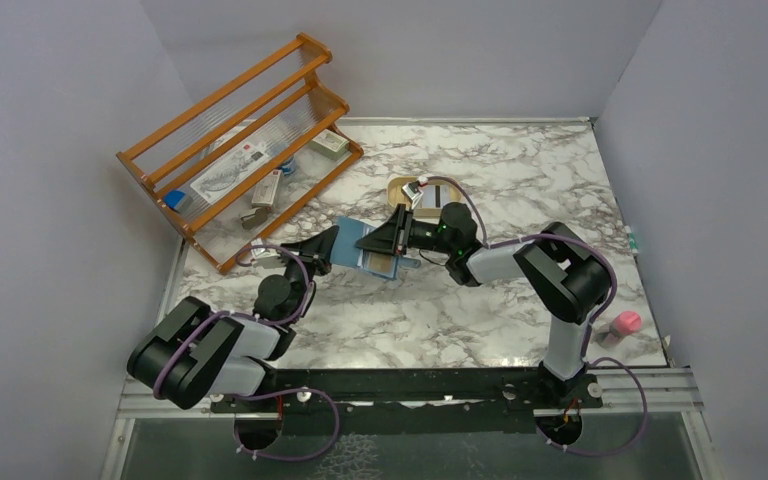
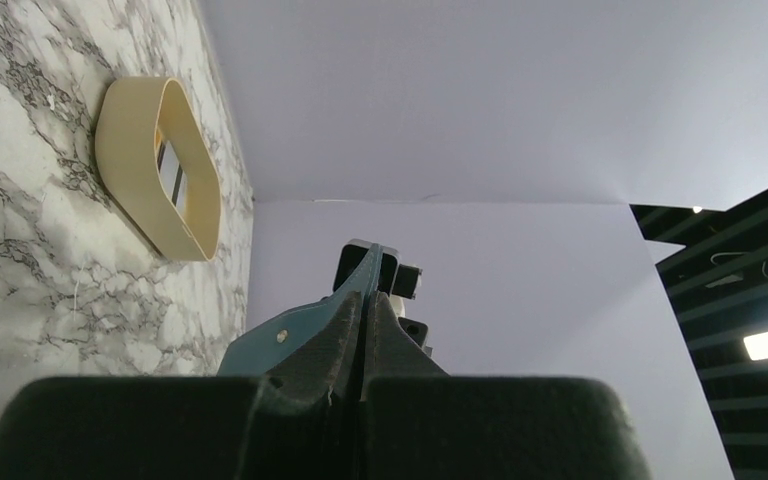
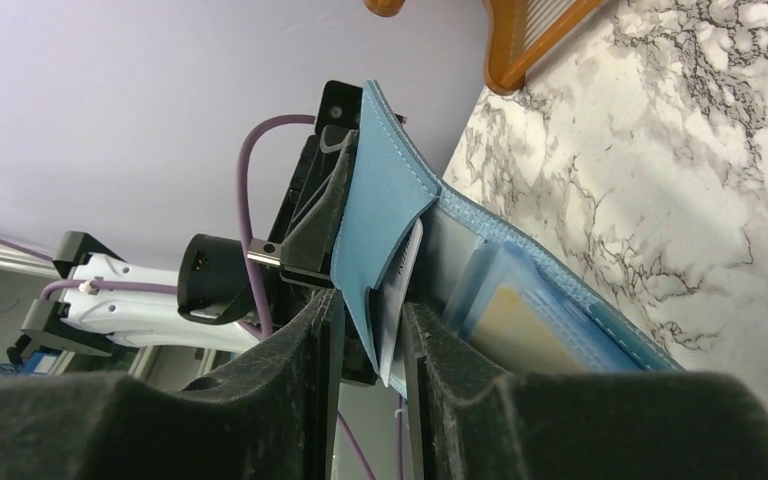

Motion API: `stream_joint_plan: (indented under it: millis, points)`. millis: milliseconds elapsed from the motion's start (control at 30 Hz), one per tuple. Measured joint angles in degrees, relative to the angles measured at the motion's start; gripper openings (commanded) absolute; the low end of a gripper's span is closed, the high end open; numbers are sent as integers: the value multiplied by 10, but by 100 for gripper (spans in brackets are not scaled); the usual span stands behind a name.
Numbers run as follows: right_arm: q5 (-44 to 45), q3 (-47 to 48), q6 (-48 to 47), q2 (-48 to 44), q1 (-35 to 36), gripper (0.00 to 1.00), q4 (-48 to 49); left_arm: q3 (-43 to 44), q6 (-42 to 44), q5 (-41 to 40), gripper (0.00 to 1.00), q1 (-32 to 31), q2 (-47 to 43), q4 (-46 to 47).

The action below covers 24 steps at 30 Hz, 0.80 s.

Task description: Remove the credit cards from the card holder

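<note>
At mid-table, left jaws pinch the card holder [image 3: 385,190], right jaws are closing around the white card; cards [image 3: 403,288] mostly hidden.

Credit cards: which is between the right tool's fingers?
The white card poking from the card holder; the yellow card is slotted, the striped card lies in the tray.

Plain lilac walls [image 1: 60,100] w/ marble-look tabletop [image 1: 520,180], wooden rack [image 1: 222,93] back-left

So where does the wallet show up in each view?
Top external: wallet mid-table, centre of picture.
Left wrist: teal edge at bottom centre.
Right wrist: centre, flap standing up.
Shared landmark: marble table.
</note>
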Motion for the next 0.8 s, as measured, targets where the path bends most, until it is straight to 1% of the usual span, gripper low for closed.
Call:
stream_joint_plan:
  millis: [267,500,667,700,733,800]
  points:
    - [0,-12,2,0,-7,32,9,0,0,3,0,1,9,0]
    - [0,-17,6,0,-11,19,13,1,0,6,0,2,16,2]
    - [0,-19,9,1,-14,17,20,2,0,6,0,3,19,5]
    - [0,-19,11,1,-14,16,23,2,0,6,0,3,19,5]
    - [0,-20,12,2,-14,12,27,2,0,7,0,3,19,6]
    - [0,-22,14,2,-14,3,32,2,0,9,0,4,21,7]
